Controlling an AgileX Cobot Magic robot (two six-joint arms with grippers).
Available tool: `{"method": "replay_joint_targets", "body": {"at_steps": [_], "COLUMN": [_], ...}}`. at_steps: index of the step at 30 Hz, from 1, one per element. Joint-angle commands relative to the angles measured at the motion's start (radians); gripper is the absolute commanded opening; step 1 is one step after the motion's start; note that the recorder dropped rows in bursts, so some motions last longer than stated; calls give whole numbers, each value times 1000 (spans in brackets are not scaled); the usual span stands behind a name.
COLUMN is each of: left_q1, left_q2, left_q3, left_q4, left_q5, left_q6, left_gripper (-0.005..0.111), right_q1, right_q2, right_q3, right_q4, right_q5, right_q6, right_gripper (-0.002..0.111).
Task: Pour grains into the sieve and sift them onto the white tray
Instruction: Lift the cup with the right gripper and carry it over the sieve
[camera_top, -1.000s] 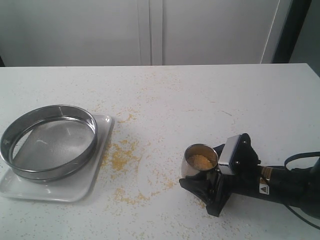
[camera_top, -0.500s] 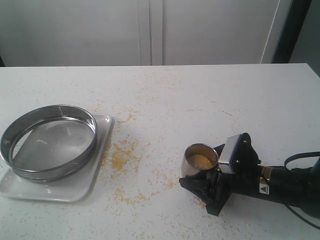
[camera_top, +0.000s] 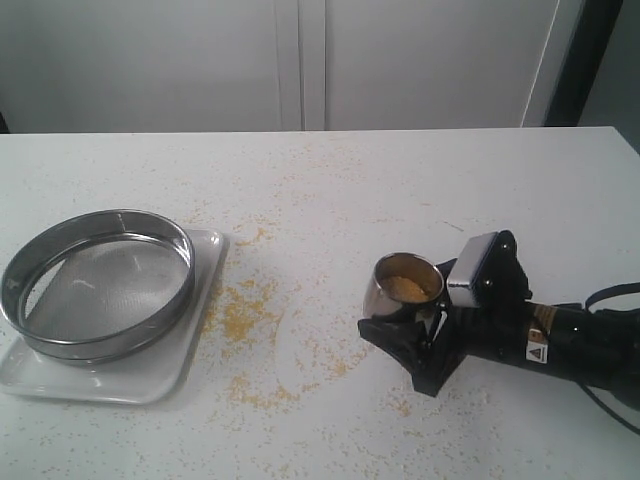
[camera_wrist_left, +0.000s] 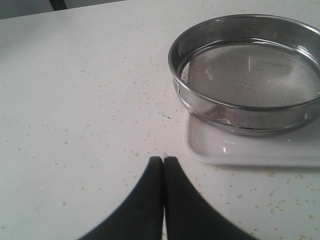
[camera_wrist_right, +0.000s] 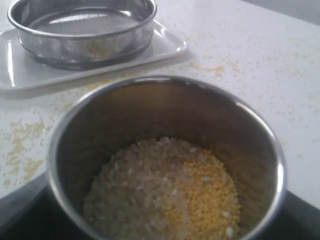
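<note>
Grains (camera_wrist_right: 165, 192) low inside steel cup (camera_top: 384, 298), pale beside yellow; cup clamped in right gripper (camera_top: 418, 308), toward right edge of bench (camera_top: 400, 180); sieve (camera_top: 110, 346) seated on white tray (camera_top: 150, 385) at left edge; left gripper (camera_wrist_left: 163, 165) pressed together.

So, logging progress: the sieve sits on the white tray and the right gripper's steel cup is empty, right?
No: the right wrist view shows grains in the steel cup. The sieve does sit on the white tray, and the right gripper holds the cup.
</note>
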Motion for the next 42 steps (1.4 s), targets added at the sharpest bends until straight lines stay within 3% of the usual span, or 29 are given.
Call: {"method": "replay_joint_targets", "body": {"at_steps": [1,7,15,22,27,38,42], "left_q1": [2,2,2,2,2,2,2], "left_q2": [-4,-4,-4,-4,-4,-4,-4], "left_q3": [7,7,7,7,7,7,7], "left_q4": [-10,-10,-10,-10,-10,-10,-10], "left_q5": [0,0,0,0,0,0,0], "left_q6": [0,0,0,0,0,0,0], "left_gripper": [0,0,0,0,0,0,0], "right_q1": [-1,-1,24,199,334,462,500], "right_q2": [-106,-217,-337,-379,-379,-363,-340], "right_q3": [-5,-18,-138,-262,-388,-546,-605], "right_q4": [-3,-13,-234,-314,-500,-598,-751], "right_q5": [16,100,266,475,592,693,748], "right_q6": [81,193,502,692,919,1079,1225], "right_gripper": [0,0,0,0,0,0,0]}}
